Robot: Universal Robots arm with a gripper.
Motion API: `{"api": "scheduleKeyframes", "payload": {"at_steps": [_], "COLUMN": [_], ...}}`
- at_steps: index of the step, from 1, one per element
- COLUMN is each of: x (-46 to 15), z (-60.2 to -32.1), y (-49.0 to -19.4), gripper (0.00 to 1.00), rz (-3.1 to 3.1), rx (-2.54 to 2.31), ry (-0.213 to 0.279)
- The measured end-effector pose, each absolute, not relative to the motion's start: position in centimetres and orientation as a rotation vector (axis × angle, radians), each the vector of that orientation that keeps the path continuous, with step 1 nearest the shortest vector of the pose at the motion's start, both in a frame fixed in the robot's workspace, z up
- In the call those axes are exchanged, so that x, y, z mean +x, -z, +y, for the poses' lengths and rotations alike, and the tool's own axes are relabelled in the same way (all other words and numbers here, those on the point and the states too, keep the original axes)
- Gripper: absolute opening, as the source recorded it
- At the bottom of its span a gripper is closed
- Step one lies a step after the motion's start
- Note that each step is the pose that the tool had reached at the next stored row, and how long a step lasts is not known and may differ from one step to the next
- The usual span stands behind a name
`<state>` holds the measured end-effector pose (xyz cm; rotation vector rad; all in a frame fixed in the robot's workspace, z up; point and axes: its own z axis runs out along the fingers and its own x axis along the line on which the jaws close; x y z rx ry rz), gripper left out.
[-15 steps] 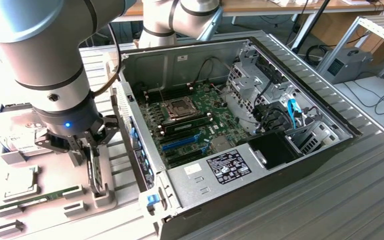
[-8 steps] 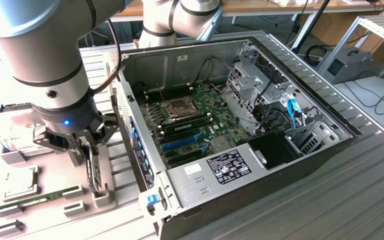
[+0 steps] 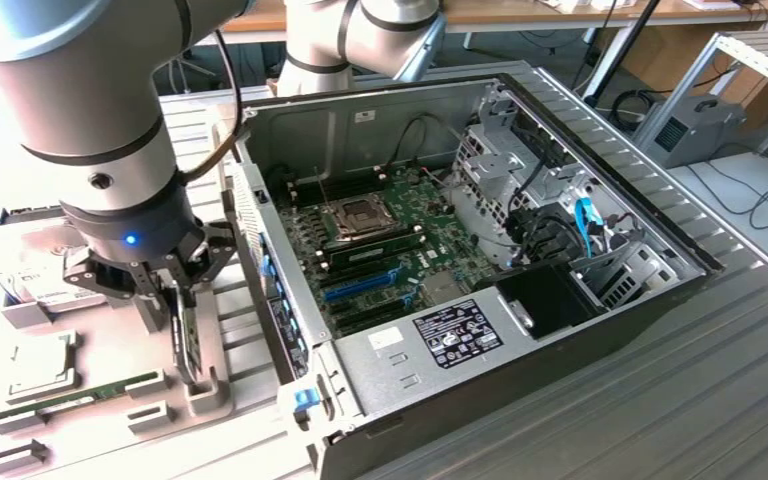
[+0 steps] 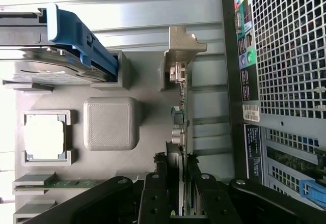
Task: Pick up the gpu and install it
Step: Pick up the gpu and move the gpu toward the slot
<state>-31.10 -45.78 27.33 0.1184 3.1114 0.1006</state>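
Exterior view: the gripper (image 3: 181, 300) sits at nine o'clock from the computer case (image 3: 357, 120). Its fingers are closed part-way, pinching the card (image 3: 188, 345), which stands on edge in a grey holder (image 3: 208, 398) on the tray (image 3: 104, 350). The hold is on a thin edge near one end, so the card may pivot or slip. Its metal bracket (image 4: 182, 43) could also snag the holder.

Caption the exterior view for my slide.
Gripper clamped on the upright gpu in its grey holder, beside the open computer case.
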Motion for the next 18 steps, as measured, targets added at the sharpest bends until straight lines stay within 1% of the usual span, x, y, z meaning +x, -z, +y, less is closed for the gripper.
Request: {"api": "scheduleKeyframes", "payload": {"at_steps": [18], "x": [-31.1], "z": [-45.8], "y": [-28.6], "gripper": [0.26], "rz": [3.111], "rx": [0.118], "ry": [-0.100]}}
